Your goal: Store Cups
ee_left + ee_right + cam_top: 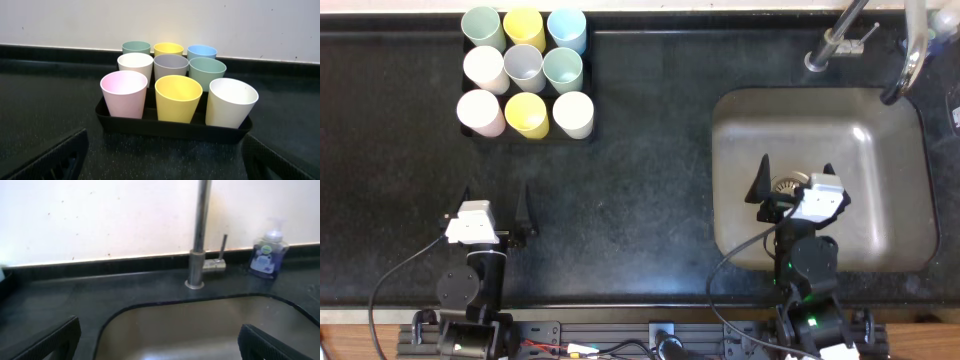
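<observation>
while both claws gape wide and hold nothing, the left gripper [498, 203] hangs over the counter [650, 150] facing nine cups [178, 97] standing in a black tray [170, 128], and the right gripper [795, 180] hangs over the sink [880, 130]. tray walls hide the cup bases.

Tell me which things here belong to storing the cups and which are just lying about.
Part of the job:
- nine cups, standing in a three-by-three block
- black tray that holds them
- left end effector and right end effector, both open and empty

Just lying about:
- sink
- faucet
- soap bottle
</observation>
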Tool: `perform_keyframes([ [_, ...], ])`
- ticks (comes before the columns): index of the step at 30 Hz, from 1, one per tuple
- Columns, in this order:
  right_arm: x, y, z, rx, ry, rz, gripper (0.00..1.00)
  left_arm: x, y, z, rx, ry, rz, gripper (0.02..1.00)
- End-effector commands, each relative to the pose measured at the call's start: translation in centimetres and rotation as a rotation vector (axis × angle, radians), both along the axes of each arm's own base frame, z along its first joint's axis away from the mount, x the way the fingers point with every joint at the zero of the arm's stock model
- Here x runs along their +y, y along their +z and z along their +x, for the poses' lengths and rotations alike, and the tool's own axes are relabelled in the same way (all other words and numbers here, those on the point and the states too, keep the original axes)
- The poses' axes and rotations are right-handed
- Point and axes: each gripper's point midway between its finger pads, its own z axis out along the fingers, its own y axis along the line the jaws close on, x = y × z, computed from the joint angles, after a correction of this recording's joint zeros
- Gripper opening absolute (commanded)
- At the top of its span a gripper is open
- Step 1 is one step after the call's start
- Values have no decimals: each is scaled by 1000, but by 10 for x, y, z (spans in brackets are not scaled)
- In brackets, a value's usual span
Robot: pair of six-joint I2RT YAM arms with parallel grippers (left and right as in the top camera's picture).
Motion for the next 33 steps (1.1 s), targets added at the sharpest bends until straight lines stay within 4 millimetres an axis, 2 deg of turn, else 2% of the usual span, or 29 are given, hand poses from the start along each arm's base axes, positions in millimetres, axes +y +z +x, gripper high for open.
perform_keyframes([
  [1, -14, -7, -11, -47, -47, 4, 998, 2, 1, 0, -7, 8, 22, 996],
  [8, -30, -10, -24, -95, -99, 13, 998, 2, 1, 0, -7, 8, 22, 998],
  [13, -33, -11, -29, -110, -107, 16, 998, 2, 1, 0, -7, 8, 22, 998],
  [18, -33, -10, -30, -113, -110, 17, 998, 2, 1, 0, -7, 8, 22, 998],
  [24, -46, -10, -32, -114, -164, 14, 996, 2, 1, 0, -7, 8, 22, 998],
  [33, -46, -10, -32, -113, -164, 13, 996, 2, 1, 0, -7, 8, 22, 998],
])
